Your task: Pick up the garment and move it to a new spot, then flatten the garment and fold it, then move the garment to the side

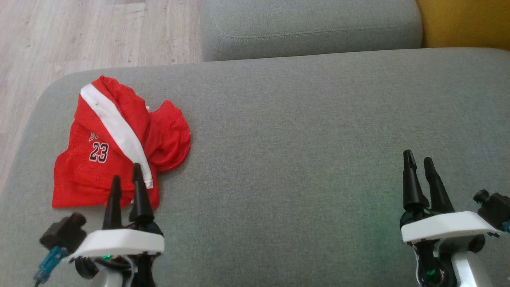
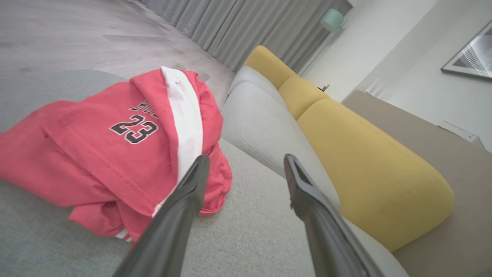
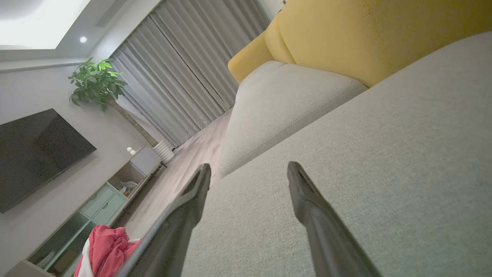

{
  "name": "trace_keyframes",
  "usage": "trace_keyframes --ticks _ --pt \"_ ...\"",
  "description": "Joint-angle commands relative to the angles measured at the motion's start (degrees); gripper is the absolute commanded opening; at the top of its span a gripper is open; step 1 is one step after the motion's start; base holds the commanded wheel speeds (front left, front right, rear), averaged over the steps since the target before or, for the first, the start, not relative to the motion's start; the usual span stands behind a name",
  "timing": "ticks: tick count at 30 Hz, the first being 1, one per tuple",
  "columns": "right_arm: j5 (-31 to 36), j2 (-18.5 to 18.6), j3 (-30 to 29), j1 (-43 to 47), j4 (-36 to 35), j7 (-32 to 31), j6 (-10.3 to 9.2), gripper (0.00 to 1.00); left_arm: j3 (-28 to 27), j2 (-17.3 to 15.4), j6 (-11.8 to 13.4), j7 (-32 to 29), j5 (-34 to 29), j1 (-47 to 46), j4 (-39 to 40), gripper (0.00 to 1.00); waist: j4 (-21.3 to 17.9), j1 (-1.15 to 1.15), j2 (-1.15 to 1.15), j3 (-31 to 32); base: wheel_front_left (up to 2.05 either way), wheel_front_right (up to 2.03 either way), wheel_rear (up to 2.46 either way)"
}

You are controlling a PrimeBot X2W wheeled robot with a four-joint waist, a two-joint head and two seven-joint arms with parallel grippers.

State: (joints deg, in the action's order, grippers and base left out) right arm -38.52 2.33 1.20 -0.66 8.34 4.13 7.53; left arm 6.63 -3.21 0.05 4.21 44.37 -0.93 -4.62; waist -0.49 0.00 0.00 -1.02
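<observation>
Garment (image 1: 115, 147), crumpled red jersey numbered 23, lies on sofa cushion (image 1: 299, 139) just ahead of left claw (image 1: 126, 172), spread and empty. Right claw (image 1: 417, 156), spread too, sits well apart rightward.

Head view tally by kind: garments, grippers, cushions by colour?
Red jersey: 1
Grippers: 2, left gripper and right gripper, both open
Grey cushions: 2, near grey cushion and far grey cushion
Yellow cushion: 1
Total: 6
</observation>
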Motion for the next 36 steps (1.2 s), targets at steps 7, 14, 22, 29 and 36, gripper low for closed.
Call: trace_keyframes --ticks 7,14,22,29,36 --pt "7.6 0.4 1.7 -3.3 -3.4 1.8 -0.02 1.0 3.3 -2.9 1.9 1.7 -7.0 -4.0 2.4 1.0 -0.1 0.0 0.0 0.1 0.0 0.0 0.0" --pt "14.2 0.4 2.4 -3.3 -4.0 3.0 -0.03 1.0 7.3 -4.8 4.5 2.9 -13.0 -5.2 1.4 1.0 0.0 0.0 0.0 0.2 0.0 0.0 0.0" --pt "22.3 0.4 3.6 -3.3 -4.1 4.3 -0.03 1.0 12.8 -7.2 7.3 4.2 -19.8 -6.9 -0.7 1.0 0.2 0.0 0.0 0.3 0.0 0.0 0.0" --pt "29.5 0.4 4.7 -3.8 -5.4 5.7 -0.03 1.0 17.8 -8.7 11.0 5.6 -24.8 -8.9 -1.1 1.0 0.2 0.0 0.0 -0.3 0.0 0.0 0.0" --pt "27.6 0.5 4.3 -3.8 -7.6 6.9 -0.03 1.0 14.9 -7.2 10.2 6.8 -21.8 -8.2 2.7 1.0 0.3 0.0 0.0 -1.0 0.0 0.0 0.0"
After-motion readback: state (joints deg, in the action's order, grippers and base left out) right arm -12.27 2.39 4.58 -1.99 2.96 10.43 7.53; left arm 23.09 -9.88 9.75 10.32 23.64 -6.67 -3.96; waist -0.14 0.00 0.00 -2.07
